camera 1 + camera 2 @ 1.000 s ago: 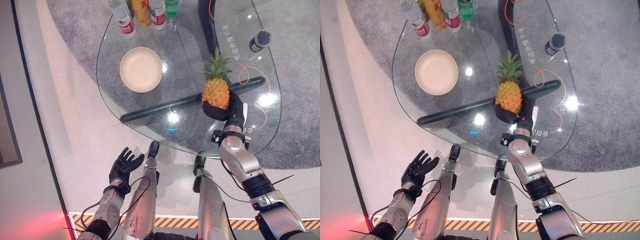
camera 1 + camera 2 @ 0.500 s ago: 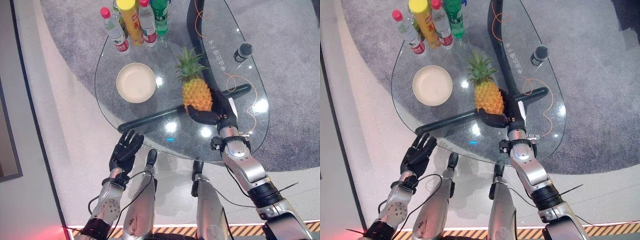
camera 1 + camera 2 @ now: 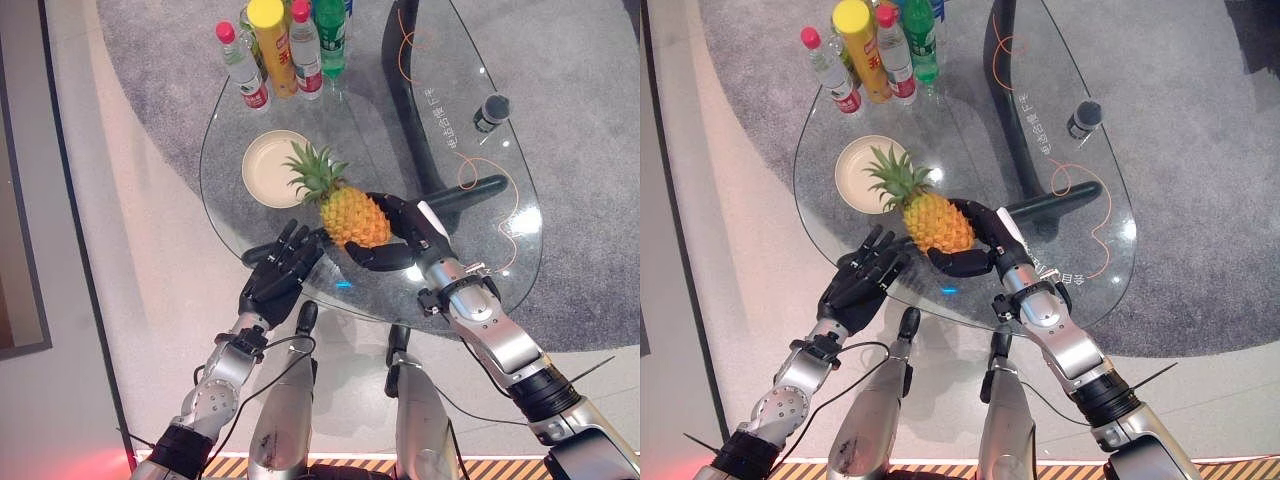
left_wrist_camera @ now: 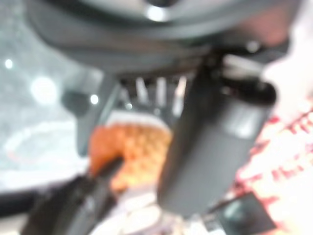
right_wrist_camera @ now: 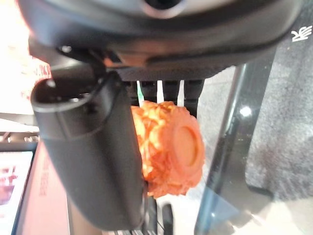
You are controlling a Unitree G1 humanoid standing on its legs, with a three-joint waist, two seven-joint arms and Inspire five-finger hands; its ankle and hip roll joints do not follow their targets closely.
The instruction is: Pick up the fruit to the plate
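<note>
Four bottles (image 3: 285,50) behind plate (image 3: 262,175); right hand (image 3: 400,235) clasps pineapple (image 3: 352,214); left hand (image 3: 280,275) apparently spread.

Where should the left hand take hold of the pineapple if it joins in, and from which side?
Grip the pineapple on its round orange body, not the leafy crown, which points toward the plate. The right hand already wraps the body from the robot's right, so the open left hand, fingers straight, would best come from the robot's left and cup the bare near side.
</note>
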